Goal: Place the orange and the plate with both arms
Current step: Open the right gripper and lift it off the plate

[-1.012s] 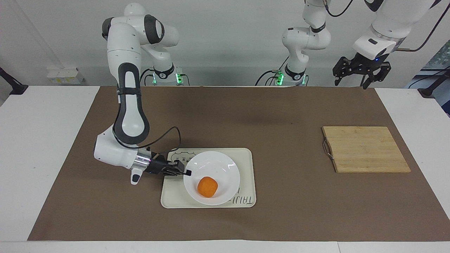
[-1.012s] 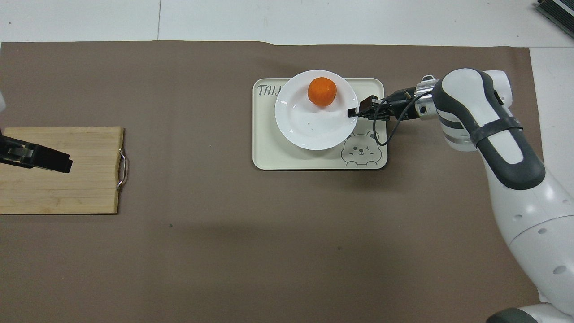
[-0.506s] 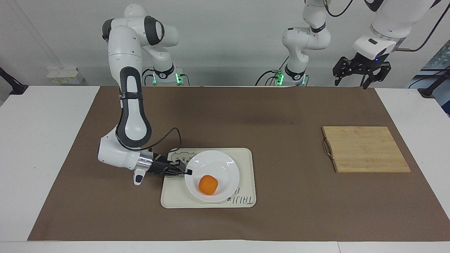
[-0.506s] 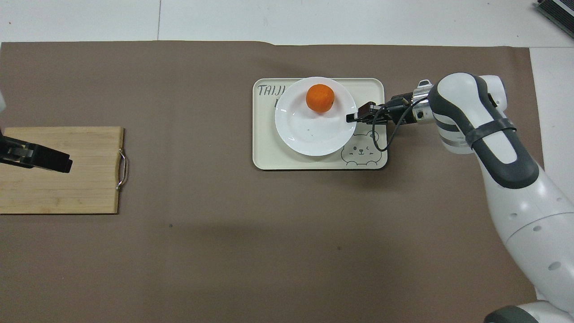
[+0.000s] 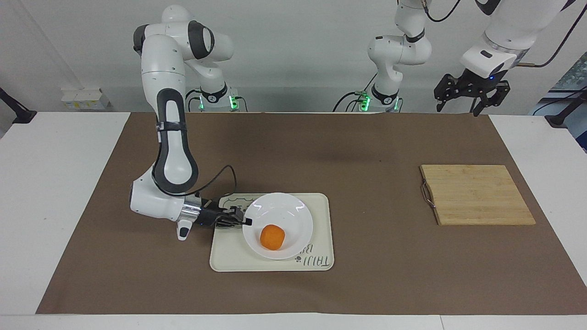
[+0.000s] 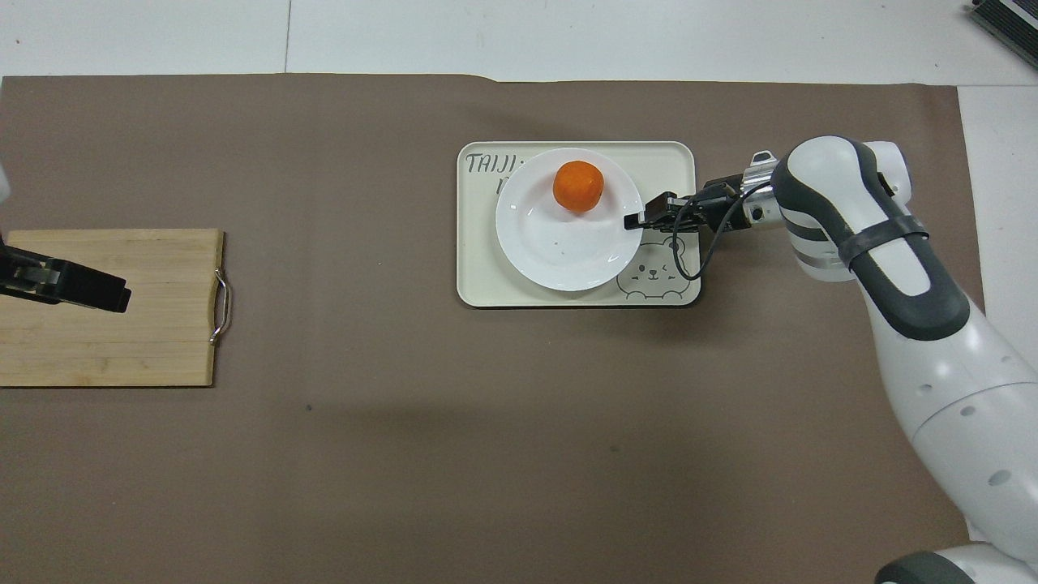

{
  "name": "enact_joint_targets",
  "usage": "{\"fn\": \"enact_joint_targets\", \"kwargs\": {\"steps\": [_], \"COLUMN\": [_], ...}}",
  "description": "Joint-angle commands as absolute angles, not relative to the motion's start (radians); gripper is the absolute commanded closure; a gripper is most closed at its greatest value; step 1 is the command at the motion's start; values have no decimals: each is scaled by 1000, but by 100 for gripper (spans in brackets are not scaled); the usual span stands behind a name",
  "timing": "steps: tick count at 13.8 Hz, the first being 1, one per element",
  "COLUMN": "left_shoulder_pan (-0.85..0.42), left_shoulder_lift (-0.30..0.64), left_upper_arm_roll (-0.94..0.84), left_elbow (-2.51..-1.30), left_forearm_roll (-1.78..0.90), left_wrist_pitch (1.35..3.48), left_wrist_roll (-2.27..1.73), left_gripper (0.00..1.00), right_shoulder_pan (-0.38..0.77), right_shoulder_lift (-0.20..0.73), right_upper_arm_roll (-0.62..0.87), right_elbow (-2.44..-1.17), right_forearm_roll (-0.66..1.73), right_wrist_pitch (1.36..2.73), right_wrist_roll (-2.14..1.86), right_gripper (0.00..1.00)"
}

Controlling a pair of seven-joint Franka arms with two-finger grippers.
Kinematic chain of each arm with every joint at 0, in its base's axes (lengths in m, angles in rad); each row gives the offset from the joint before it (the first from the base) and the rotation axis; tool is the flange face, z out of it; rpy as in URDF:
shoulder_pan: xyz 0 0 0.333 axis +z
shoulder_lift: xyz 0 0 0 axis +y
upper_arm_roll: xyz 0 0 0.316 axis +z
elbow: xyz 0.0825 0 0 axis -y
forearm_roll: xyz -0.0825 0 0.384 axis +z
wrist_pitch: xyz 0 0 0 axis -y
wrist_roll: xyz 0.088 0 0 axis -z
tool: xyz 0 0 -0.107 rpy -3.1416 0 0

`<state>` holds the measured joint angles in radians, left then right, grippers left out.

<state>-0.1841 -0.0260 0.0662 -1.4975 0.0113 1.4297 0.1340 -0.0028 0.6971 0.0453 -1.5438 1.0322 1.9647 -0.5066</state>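
The right arm is folded low, forearm nearly level over the brown mat, its right gripper (image 5: 245, 222) pinching the rim of the plate (image 5: 293, 215) at the edge toward that arm's end of the table. The glossy white plate sits on a cream tray (image 5: 321, 229) with rounded corners, and the orange (image 5: 272, 237), small and matte, lies in the plate just past the fingertips. The left gripper (image 5: 472, 98) waits high over the wooden cutting board (image 5: 477, 195), fingers spread.

Orange fruit (image 5: 272, 237), white plate (image 5: 293, 215), cream tray (image 5: 321, 224) (bear drawing).
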Motion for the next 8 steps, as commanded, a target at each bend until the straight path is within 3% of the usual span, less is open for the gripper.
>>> {"fn": "enact_joint_targets", "kwargs": {"steps": [1,2,3,4,7,8], "left_shoulder_pan": [-178,-178,-178,-178,-178,-178], "left_shoulder_lift": [-25,-25,-25,-25,-25,-25], "left_upper_arm_roll": [63,61,63,63,63,63], "left_elbow": [-1486,-1485,-1486,-1485,-1486,-1485], "left_forearm_roll": [28,28,28,28,28,28], "left_wrist_pitch": [1422,1422,1422,1422,1422,1422], "left_wrist_roll": [138,138,138,138,138,138], "left_gripper": [0,0,0,0,0,0], "right_shoulder_pan": [-6,-6,-6,-6,-6,-6], "right_shoulder_lift": [675,669,666,663,644,638], "right_upper_arm_roll": [52,54,54,52,51,49], "right_elbow": [-1560,-1559,-1559,-1560,-1557,-1551], "right_forearm_roll": [1008,993,980,976,915,888], "right_wrist_pitch": [1970,1970,1970,1968,1970,1970], "right_wrist_roll": [-496,-485,-483,-483,-479,-469], "right_gripper": [74,63,37,23,0,0]}}
